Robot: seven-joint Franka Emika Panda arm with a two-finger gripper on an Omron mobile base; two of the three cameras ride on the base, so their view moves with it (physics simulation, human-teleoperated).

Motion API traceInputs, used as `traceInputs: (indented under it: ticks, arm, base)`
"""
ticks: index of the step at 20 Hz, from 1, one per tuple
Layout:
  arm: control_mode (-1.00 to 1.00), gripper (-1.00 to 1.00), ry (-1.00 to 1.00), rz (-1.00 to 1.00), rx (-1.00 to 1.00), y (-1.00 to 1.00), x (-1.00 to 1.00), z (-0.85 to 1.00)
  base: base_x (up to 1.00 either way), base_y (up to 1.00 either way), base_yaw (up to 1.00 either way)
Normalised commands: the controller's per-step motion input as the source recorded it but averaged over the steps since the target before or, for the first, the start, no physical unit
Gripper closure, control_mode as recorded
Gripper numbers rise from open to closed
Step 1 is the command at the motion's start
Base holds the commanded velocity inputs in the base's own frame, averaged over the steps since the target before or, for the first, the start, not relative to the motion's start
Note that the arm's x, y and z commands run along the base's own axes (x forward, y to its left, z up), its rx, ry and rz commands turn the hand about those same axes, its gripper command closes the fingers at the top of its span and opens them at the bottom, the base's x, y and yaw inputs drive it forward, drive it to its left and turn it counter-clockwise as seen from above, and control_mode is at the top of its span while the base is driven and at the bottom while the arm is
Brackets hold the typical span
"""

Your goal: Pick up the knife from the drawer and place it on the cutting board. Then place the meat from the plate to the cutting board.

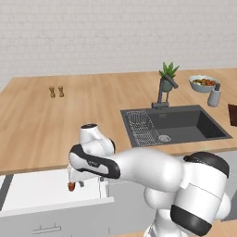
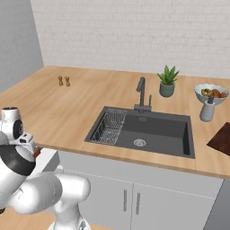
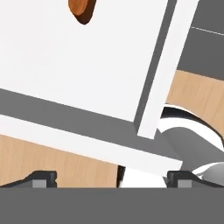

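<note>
Wooden counter (image 1: pixel 69 120) over pulled-out drawer (image 3: pixel 78 61), gripper (image 3: pixel 111 179) above it — jaws spread wide, empty, knife (image 3: pixel 82 9) handle nearby

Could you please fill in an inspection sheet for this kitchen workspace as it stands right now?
Surface: wooden counter with dark sink set in.
Job's things: drawer pulled open; knife handle end on its white floor; cutting board at counter's right edge; meat and plate not made out.
Clutter: salt and pepper shakers, potted plant, fruit bowl, grey bottle, faucet, wire rack in sink.
Grippers: gripper open, above the drawer, holding nothing.
Cables: nothing seen.
Surroundings: white brick wall, white cabinets.
</note>
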Motion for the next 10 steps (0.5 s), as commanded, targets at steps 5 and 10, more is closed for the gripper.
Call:
traceInputs:
  ticks: [5, 10]
  arm:
    - [-1.0, -1.0, 0.0, 0.06, 0.0, 0.16, 0.01, -0.25]
    - [-1.0, -1.0, 0.0, 0.05, 0.0, 0.13, 0.06, -0.24]
  base:
    - [0.0, 0.0, 0.0]
    - [0.0, 0.0, 0.0]
